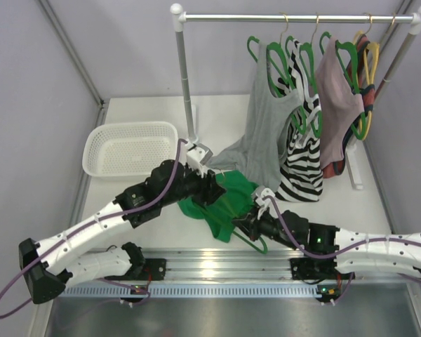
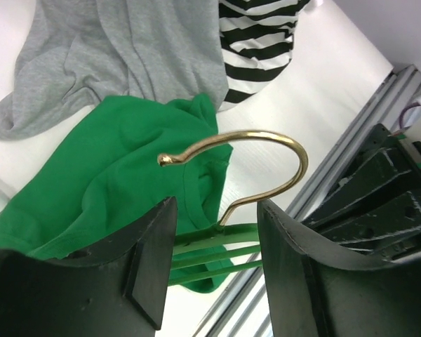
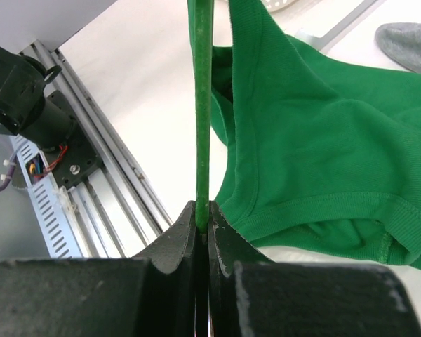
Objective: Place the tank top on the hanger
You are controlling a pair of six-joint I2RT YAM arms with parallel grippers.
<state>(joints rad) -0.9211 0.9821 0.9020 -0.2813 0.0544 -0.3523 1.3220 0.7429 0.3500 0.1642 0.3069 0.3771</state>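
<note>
Right claw [image 3: 203, 219] is clamped tight on a thin green bar of the hanger [image 3: 201, 105], which runs straight out from the fingertips toward 12 o'clock in the right wrist view. The tank top [image 3: 323, 140] spreads crumpled on the white table [image 3: 140, 105] from 1 to 3 o'clock of that grip, its hemmed edge just beside the fingers. Fabric meets the bar near the top of that view, but whether the bar is threaded through the garment cannot be told.

Left claw [image 2: 216, 210] stands with its fingers well apart, and the hanger's green bars pass across the gap without either finger pressing them. The gold hook [image 2: 252, 133] arches at 12 o'clock of that gap, over the tank top, which lies from 9 to 12 o'clock.

From above, the tank top sits between the two claws, at 5 o'clock of the left one and 10 o'clock of the right. A grey top [image 1: 263, 140] and a striped top [image 1: 302, 165] hang at its 1 o'clock, and a white basket [image 1: 130, 147] sits at 10 o'clock.
</note>
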